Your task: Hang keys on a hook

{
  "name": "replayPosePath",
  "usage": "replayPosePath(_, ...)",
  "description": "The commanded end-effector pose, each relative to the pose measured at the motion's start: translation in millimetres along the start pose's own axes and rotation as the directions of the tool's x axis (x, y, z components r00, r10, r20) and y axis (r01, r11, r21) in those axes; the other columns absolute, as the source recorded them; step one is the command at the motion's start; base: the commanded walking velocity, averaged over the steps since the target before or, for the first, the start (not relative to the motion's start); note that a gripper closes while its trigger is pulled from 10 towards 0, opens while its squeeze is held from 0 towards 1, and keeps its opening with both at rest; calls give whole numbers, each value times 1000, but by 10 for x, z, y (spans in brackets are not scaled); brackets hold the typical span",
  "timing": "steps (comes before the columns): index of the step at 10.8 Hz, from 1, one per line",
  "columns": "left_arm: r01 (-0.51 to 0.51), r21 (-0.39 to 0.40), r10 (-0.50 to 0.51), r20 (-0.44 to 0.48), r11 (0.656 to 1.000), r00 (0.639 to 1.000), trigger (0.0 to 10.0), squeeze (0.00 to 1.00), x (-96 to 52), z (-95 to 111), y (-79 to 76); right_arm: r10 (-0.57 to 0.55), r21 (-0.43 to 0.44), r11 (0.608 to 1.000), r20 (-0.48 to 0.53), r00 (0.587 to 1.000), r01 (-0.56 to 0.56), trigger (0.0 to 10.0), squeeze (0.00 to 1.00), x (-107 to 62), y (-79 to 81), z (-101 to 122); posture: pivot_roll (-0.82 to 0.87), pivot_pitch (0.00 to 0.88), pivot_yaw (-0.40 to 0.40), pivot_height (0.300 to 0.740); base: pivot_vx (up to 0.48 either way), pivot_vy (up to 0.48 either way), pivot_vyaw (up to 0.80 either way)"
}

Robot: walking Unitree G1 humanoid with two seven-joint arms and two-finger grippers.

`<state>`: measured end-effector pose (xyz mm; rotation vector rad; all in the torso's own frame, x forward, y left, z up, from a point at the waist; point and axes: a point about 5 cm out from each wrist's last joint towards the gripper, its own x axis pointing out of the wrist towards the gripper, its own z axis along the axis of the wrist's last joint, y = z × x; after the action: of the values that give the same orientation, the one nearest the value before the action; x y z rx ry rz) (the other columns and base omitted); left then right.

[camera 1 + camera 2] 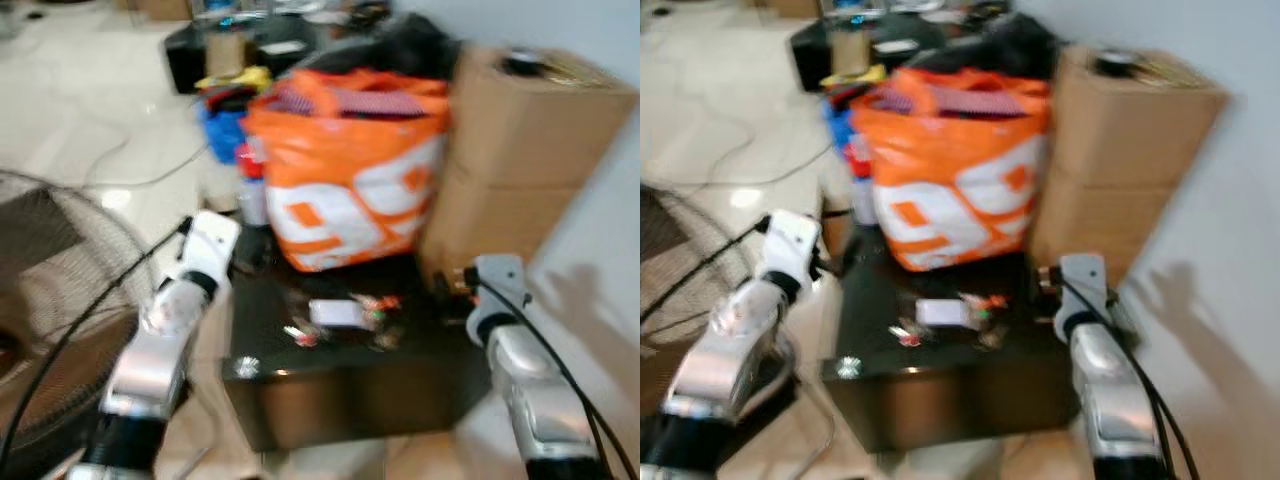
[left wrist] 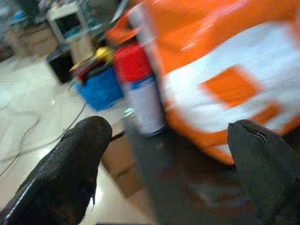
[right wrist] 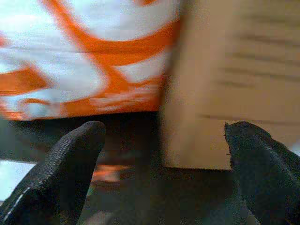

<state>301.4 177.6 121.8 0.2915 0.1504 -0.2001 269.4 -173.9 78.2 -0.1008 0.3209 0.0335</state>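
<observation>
Keys (image 1: 345, 318) lie mid-top of black table (image 1: 300, 395), clear dark surface around them toward front edge. My left gripper (image 2: 171, 164) at table's left edge, fingers spread, gripping nothing. My right gripper (image 3: 164, 171) at right edge, fingers spread too. Orange bag (image 1: 350, 170) crowds table's back, stuffed with blurred striped contents. Cardboard boxes (image 1: 515, 150) wall right side.

I'm in a cluttered home storeroom: cardboard boxes (image 1: 530, 150), a stuffed orange bag (image 1: 350, 180), a fan (image 1: 60, 300), cables on pale floor (image 1: 90, 110).
</observation>
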Motion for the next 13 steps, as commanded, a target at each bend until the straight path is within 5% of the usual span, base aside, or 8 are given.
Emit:
replayPosePath(1, 22, -3, -22, 27, 1000, 999, 10000, 94, 47, 91, -53, 11, -10, 1000, 31, 999, -11, 10000, 1000, 12, -3, 95, -54, 0, -9, 740, 311, 0, 0)
replayPosePath(8, 52, -2, -52, 34, 999, 998, 10000, 63, -67, -42, -166, 33, -44, 998, -9, 999, -33, 10000, 1000, -116, 90, -79, -82, 0, 14, 740, 126, 0, 0)
replayPosePath(13, 117, 25, -117, 15, 993, 993, 10000, 63, -205, -189, -351, 119, -75, 990, -56, 991, -123, 10000, 1000, -80, 118, -189, -57, 0, -10, 740, 0, -351, 480)
